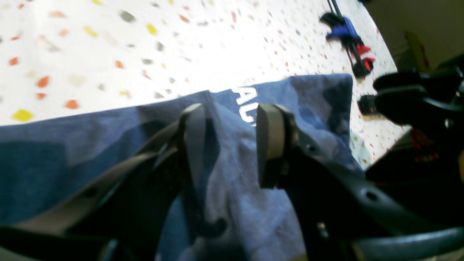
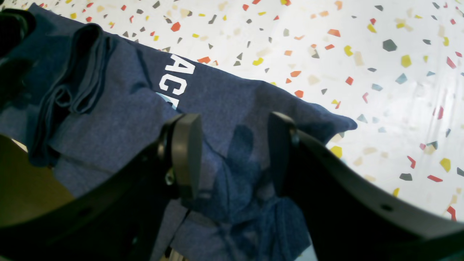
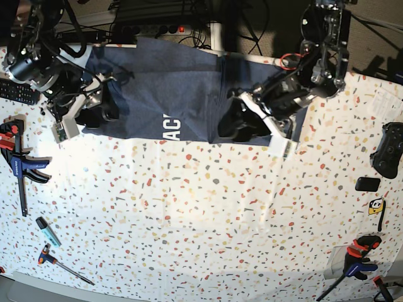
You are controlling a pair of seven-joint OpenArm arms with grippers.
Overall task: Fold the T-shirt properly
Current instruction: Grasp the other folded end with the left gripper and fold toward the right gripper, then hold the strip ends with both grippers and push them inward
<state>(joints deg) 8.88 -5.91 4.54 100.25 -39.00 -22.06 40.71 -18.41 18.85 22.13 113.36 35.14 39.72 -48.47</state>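
Navy heathered T-shirt [image 2: 119, 116], white block letters "AC" showing, speckled table [image 3: 208, 233]

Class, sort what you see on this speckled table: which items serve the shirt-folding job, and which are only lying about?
Job in hand:
- dark navy-blue cotton T-shirt with white lettering
- left hand, open over the shirt
- right hand, open over the shirt

Lying about:
- blue and red bar clamp
- black game controller
- teal marker pen
- second blue clamp

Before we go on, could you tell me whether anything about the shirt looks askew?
Yes. The T-shirt lies bunched and creased, with rumpled folds near one end, and its white lettering is cut off at a fold, not laid flat.
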